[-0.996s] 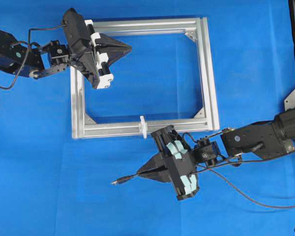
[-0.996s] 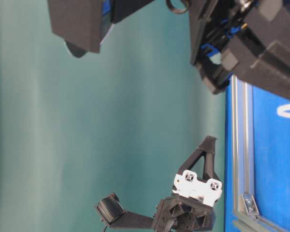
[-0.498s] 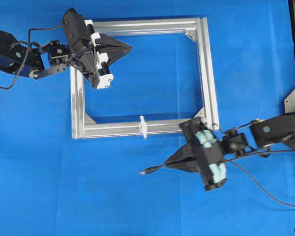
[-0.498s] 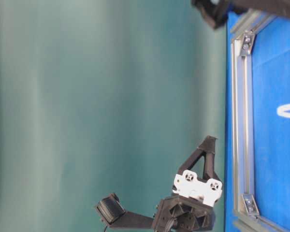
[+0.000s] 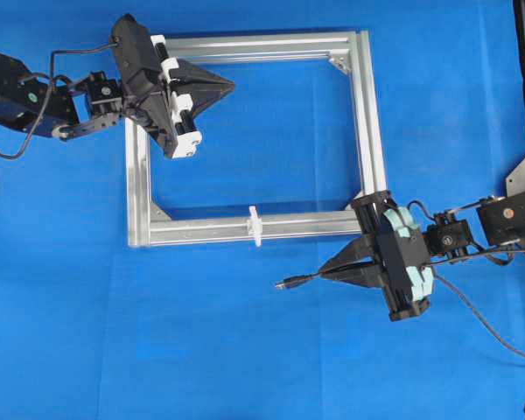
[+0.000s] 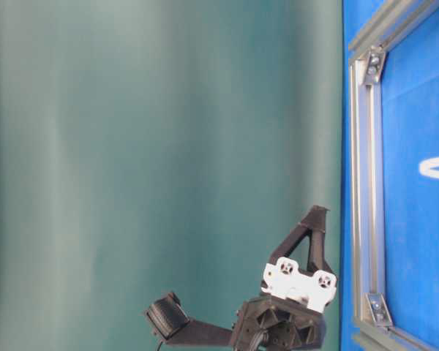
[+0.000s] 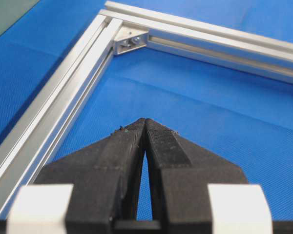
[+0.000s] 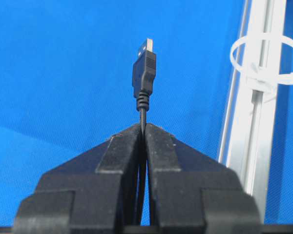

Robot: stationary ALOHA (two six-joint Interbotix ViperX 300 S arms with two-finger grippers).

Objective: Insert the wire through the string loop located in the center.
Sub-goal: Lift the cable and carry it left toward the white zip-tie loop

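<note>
The right gripper (image 5: 325,272) is clamping the wire (image 8: 142,113) between fully closed fingers (image 8: 121,150), with no gap showing on either side of the cable in the right wrist view. The wire's dark plug (image 5: 286,284) with its metallic tip is projecting a short way beyond the fingertips, pointing toward the left of the overhead view and hanging free over the blue table cover (image 5: 245,350). The remainder of the wire is trailing back past the gripper body and running off toward the right edge of the overhead view.

The right gripper is sitting just outside the lower right corner of the aluminium frame (image 5: 367,131), on the near side of the frame's lower bar. The string loop (image 5: 255,225) is standing upright on the middle of that lower bar, up and to the left of the plug and apart from it. In the right wrist view the string loop (image 8: 263,59) is appearing as a white ring on the bar, off to the right of the plug, and the plug is not lined up with its opening.

The left gripper (image 5: 230,86) is pressing its fingers (image 7: 127,141) together at the tips and is gripping nothing. It is hanging over the frame's upper left corner, its tip pointing inward over the open area, well apart from the string loop. The table-level view is showing the left gripper (image 6: 318,212) raised clear of the blue cover.
</note>
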